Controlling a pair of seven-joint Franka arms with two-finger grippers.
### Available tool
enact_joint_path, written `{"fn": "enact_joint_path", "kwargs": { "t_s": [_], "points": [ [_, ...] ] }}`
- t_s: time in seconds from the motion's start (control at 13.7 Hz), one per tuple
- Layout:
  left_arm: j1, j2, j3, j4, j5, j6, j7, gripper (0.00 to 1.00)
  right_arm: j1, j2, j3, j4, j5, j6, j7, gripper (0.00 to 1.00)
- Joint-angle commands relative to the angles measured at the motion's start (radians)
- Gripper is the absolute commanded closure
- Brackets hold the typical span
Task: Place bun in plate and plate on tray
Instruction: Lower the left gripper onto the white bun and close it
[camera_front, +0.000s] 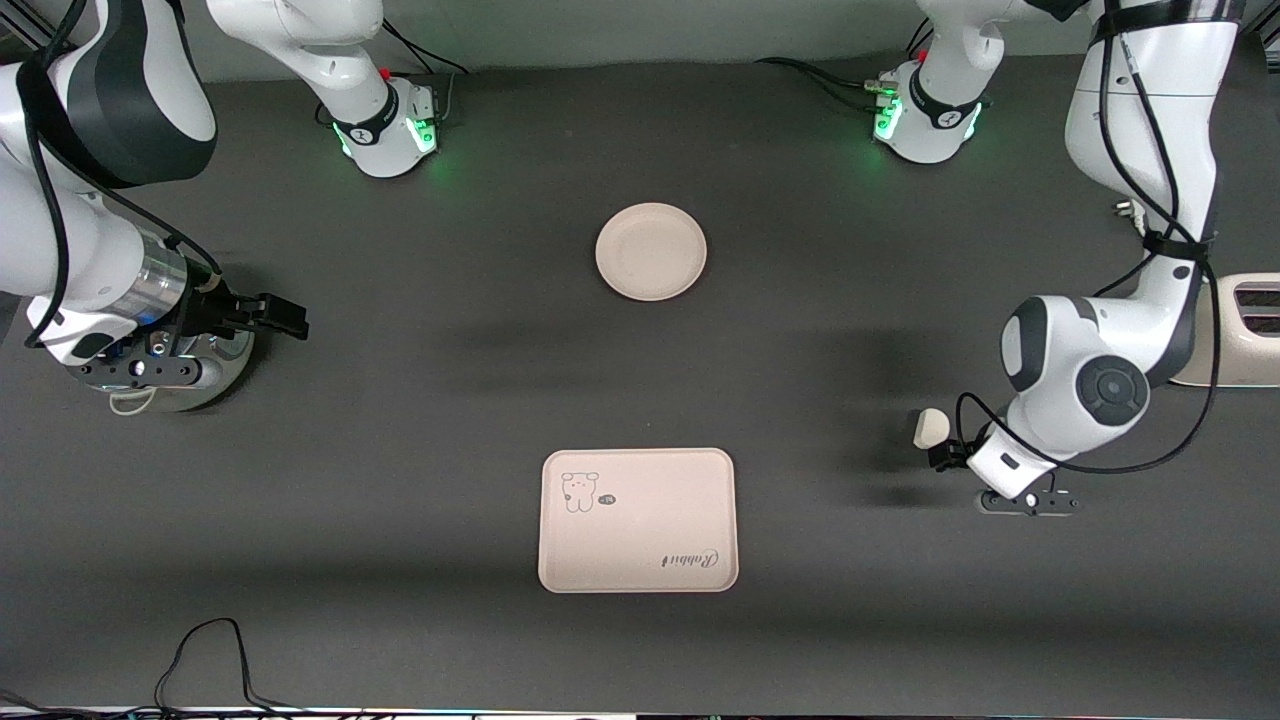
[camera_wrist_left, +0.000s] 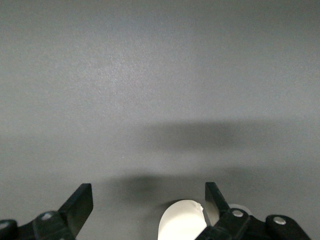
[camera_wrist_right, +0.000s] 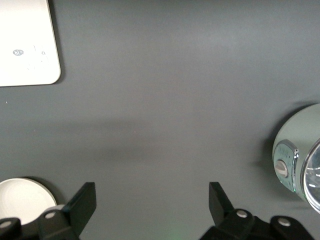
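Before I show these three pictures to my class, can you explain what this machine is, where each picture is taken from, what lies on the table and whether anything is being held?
These are two white robot arms bolted to a dark table. The wide picture looks down from a high camera facing them; the other two come from cameras on each arm's wrist, so you see black fingers at the edge.

On the table lie a round plate, a printed tray nearer the camera, and a small white bun toward the left arm's end.

The left gripper hangs open just over the bun, which shows between its fingers but is not gripped. The right gripper waits open at the right arm's end, beside a round appliance. A toaster stands at the left arm's end. Nothing is held.
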Motion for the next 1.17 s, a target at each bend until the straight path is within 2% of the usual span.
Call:
{"fn": "enact_joint_path", "kwargs": {
  "t_s": [0.0,0.15,0.73,1.02,1.1],
  "points": [
    [-0.009,-0.100,0.003,-0.176,-0.015,0.119,-0.001,0.00,-0.006,-0.002,0.000,-0.013,0.014,0.035,0.003,0.00],
    [-0.009,-0.123,-0.003,-0.222,-0.017,0.167,-0.005,0.01,-0.013,0.004,-0.002,-0.013,0.014,0.052,0.003,0.00],
    [-0.011,-0.105,-0.025,-0.389,-0.017,0.517,-0.006,0.02,-0.012,0.000,-0.007,-0.024,0.014,0.052,0.003,0.00],
    [-0.014,-0.074,-0.034,-0.434,-0.017,0.654,-0.025,0.11,-0.010,-0.002,-0.007,-0.025,0.014,0.052,0.003,0.00],
    [-0.014,-0.065,-0.039,-0.440,-0.017,0.677,-0.030,0.15,-0.009,-0.003,-0.007,-0.025,0.014,0.052,0.003,0.00]
  ]
}}
